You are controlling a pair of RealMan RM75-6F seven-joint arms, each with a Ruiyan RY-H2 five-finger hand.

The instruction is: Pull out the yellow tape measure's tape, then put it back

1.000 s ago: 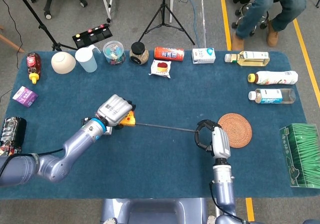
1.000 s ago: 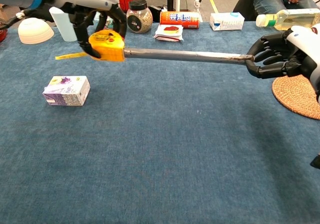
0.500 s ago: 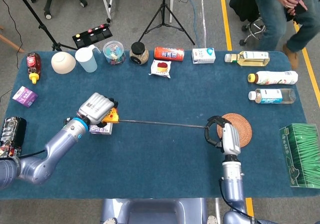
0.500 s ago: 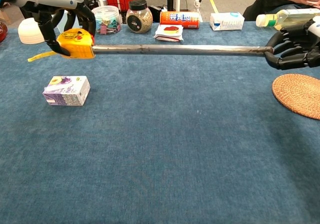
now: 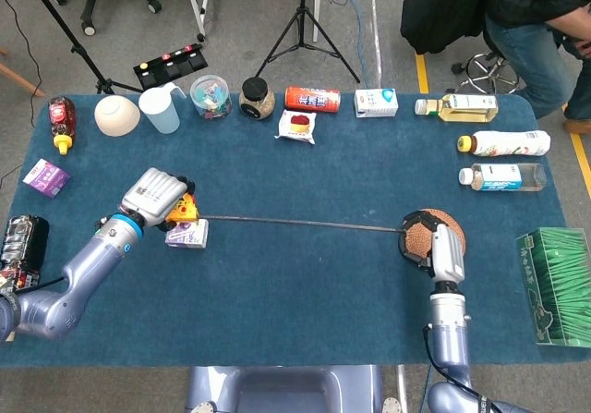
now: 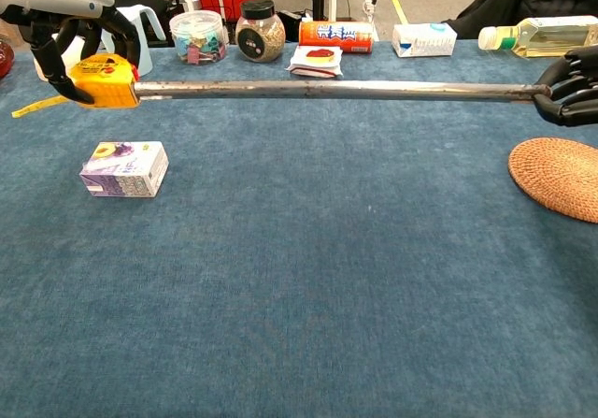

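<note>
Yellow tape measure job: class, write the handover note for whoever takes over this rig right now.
Left robot hand grips the yellow tape measure above the table, near the small purple carton.
Right robot hand holds the tape's free end above the woven coaster.
Done: tape drawn out, stretched between both hands.
Left: feed the tape back into the case, then put it down.

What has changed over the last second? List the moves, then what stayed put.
The left hand carried the yellow tape measure further to the left, and the right hand, gripping the end of the tape, drew off to the right until it hangs over the woven coaster. So the tape is now drawn out much longer. Nothing was let go. The purple carton and the items along the back row have not moved.
</note>
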